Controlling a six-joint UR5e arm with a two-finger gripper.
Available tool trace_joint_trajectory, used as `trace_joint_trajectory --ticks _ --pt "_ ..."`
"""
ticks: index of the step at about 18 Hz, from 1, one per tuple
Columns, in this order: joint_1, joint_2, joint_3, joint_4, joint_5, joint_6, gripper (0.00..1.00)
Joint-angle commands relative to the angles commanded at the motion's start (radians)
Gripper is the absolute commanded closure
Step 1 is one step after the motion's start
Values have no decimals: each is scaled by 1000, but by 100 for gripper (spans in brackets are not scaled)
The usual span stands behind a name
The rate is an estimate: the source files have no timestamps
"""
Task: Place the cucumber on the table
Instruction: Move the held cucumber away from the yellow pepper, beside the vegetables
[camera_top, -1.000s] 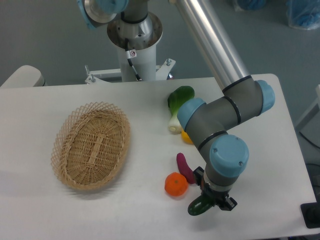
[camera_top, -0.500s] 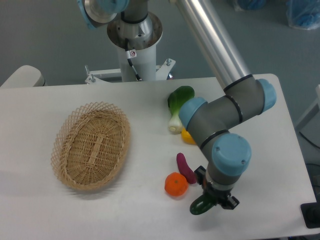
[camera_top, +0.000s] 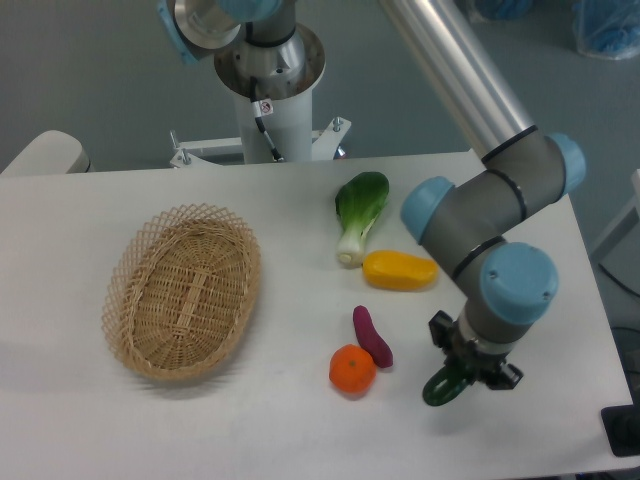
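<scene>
The cucumber (camera_top: 437, 388), dark green and glossy, hangs from my gripper (camera_top: 468, 372) near the front right of the white table (camera_top: 300, 430). Only its lower end shows below the wrist; the rest is covered by the gripper body. My gripper is shut on it, fingers pointing down, and the cucumber is held clear of the tabletop.
A wicker basket (camera_top: 184, 291) sits at the left. An orange (camera_top: 352, 369) and a purple eggplant (camera_top: 371, 335) lie just left of the gripper. A yellow vegetable (camera_top: 399, 270) and a bok choy (camera_top: 357, 212) lie behind them. The table's front edge is close below the gripper.
The arm has swung to the right, carrying the cucumber away from the orange. The yellow vegetable, mostly hidden before by the arm, now shows in full.
</scene>
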Motion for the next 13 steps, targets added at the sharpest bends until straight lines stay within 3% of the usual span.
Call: trace_joint_trajectory --ticks 5,13 --pt "23 0 -72 81 0 0 79" --pt "31 54 -147 83 3 80 76"
